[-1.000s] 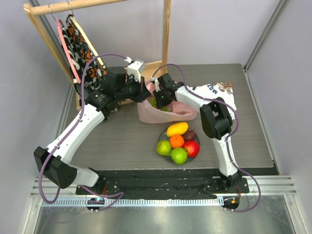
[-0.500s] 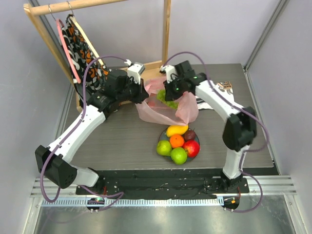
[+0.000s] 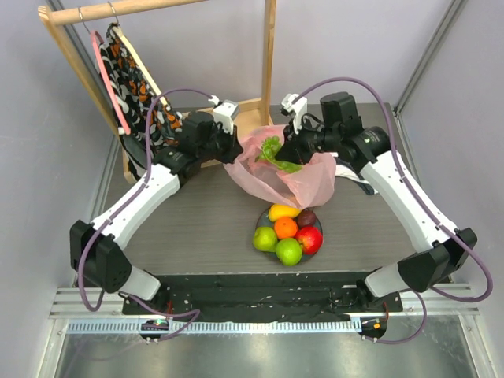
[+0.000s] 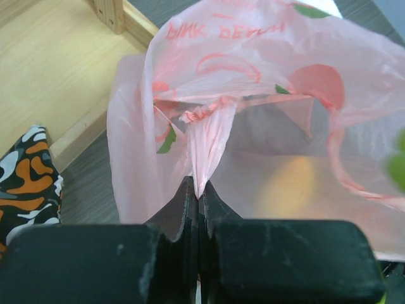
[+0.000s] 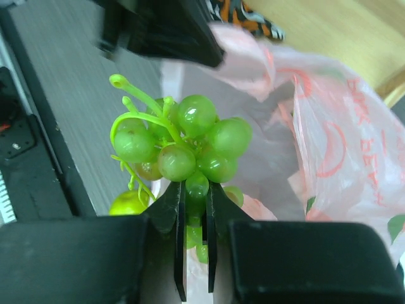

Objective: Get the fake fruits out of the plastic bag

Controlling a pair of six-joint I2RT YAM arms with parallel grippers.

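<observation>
Risen higher, right jaws pinch glossy green grapes (image 5: 190, 142); left jaws pinch crinkly pink bag (image 4: 253, 95).

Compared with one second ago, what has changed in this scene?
The right fingers, shut on the bunch of green grapes, rose out of the plastic bag, whose mouth was drawn up. The left fingers still pinch the bag's edge; the fruits already taken out have not moved.

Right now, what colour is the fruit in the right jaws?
Green: a bunch of grapes, clearest in the right wrist view.
</observation>
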